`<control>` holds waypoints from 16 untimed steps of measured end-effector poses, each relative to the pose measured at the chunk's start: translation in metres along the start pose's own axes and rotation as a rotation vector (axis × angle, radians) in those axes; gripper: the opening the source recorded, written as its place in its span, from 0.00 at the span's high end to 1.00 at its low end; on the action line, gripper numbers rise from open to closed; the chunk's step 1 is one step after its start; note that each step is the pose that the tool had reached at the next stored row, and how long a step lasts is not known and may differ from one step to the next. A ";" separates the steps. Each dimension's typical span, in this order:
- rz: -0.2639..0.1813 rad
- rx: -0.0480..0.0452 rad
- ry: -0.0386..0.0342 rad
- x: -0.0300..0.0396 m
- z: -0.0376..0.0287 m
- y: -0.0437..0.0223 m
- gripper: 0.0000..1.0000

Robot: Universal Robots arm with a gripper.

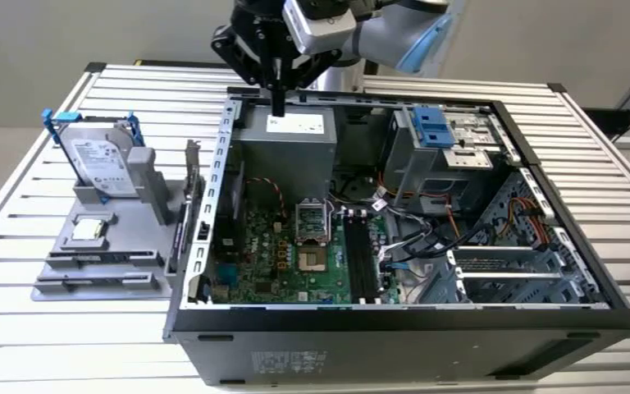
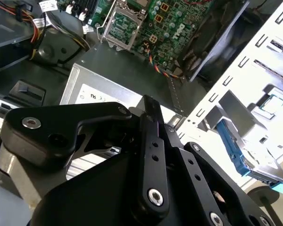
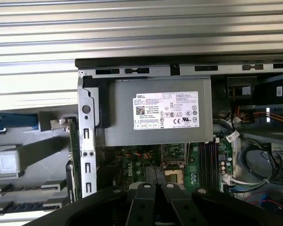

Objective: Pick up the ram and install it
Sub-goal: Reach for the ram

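Above the rear end of the open computer case (image 1: pixel 403 332), my gripper (image 1: pixel 279 105) hangs empty!

My fingers (image 3: pixel 146 202) are pressed together with nothing pinched between them, tips pointing down at the grey power supply (image 1: pixel 293 139) inside the case. The ram (image 3: pixel 73 141) stands on edge outside the case, just beside its perforated side wall, at the near edge of the grey fixture (image 1: pixel 107 275) that also carries the upright hard drive (image 1: pixel 102 160). I'm well apart from it.
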State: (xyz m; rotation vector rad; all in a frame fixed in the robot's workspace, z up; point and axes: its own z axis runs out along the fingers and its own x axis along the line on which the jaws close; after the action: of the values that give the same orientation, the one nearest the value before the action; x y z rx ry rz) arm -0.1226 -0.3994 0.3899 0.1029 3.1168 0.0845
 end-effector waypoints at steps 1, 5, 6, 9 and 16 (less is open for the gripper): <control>0.000 0.0000 0.0000 0.0006 0.0000 -0.0001 1.00; 0.000 0.0000 0.0000 0.0042 -0.0001 -0.0003 1.00; 0.000 0.0001 0.0001 0.0055 -0.0002 -0.0004 1.00; 0.000 0.0000 0.0000 0.0114 -0.0003 -0.0008 1.00; 0.000 0.0000 0.0001 0.0313 -0.0008 -0.0020 1.00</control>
State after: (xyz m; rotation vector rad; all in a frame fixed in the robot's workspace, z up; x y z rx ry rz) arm -0.1540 -0.3994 0.3899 0.1028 3.1169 0.0844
